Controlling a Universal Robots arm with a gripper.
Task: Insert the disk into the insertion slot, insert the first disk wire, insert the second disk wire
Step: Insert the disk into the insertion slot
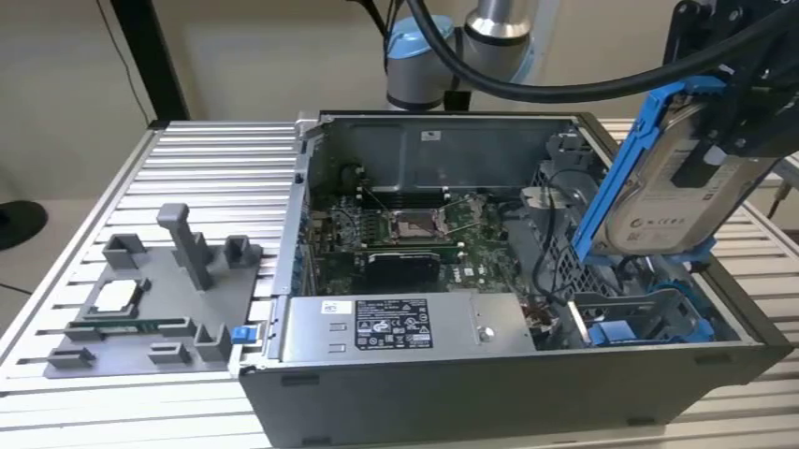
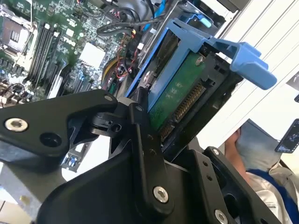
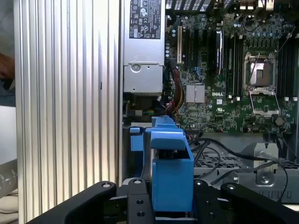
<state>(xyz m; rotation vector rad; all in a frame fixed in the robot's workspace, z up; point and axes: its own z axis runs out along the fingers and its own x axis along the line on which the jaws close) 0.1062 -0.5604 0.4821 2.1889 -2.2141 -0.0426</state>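
I see a table point(image 1: 212, 159) of ribbed aluminium slats under everything, with a plain beige wall behind it. On it the open computer case point(image 1: 500, 393) lies on its side. Its green motherboard point(image 1: 399, 234) is exposed, and a grey labelled power-supply box point(image 1: 393, 323) sits along the near wall. On the exterior view's left, a grey plastic fixture tray point(image 1: 138, 299) rests on the slats just beside the case.

The gripper point(image 1: 718, 154) is clamped across the disk point(image 1: 656, 196), its black fingers point(image 3: 135, 198) pressing the carrier from both sides. The disk hangs steeply tilted above the case's corner on the exterior view's right, clear of the metal. It is a flat silver slab with a white label, framed in bright blue plastic. In the second wrist view its green circuit-board underside point(image 2: 180, 95) faces me.

Below it, apart from the disk, is the insertion slot point(image 1: 624, 327) with blue rails and perforated grey walls. A person point(image 2: 261, 177) sits beyond the table edge.
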